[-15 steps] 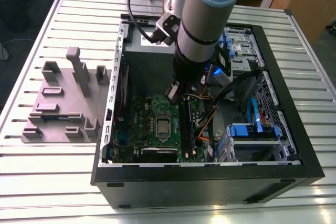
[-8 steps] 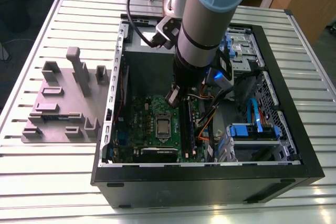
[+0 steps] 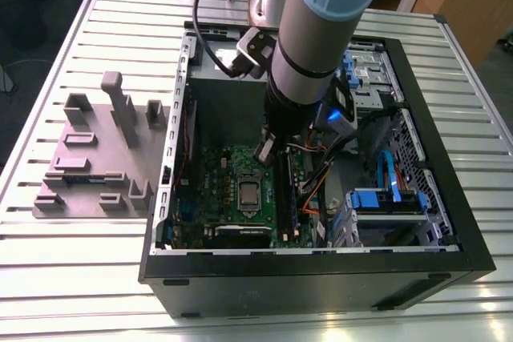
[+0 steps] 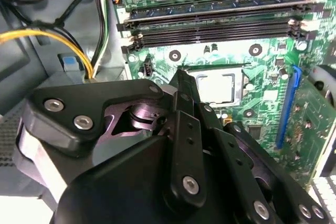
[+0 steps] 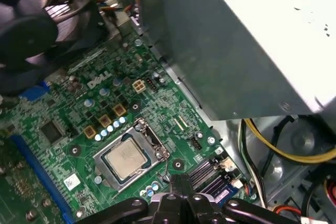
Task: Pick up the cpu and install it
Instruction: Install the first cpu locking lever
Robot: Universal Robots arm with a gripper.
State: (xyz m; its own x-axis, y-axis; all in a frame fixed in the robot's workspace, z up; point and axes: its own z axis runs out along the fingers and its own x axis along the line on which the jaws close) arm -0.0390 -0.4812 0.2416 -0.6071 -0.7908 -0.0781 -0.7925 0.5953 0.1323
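We see the open case point(image 3: 449, 222) filling the exterior view, the board point(image 3: 232, 190) low at its centre with the cpu point(image 3: 249, 193) already in the socket, and the gripper point(image 3: 265, 150) just above it, fingers together, holding nothing.

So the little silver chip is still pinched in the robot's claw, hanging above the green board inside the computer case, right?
Not quite. The cpu is not in the gripper; it lies in its metal-framed socket on the green board, as the first wrist view shows. The gripper does hang above the board inside the computer case.
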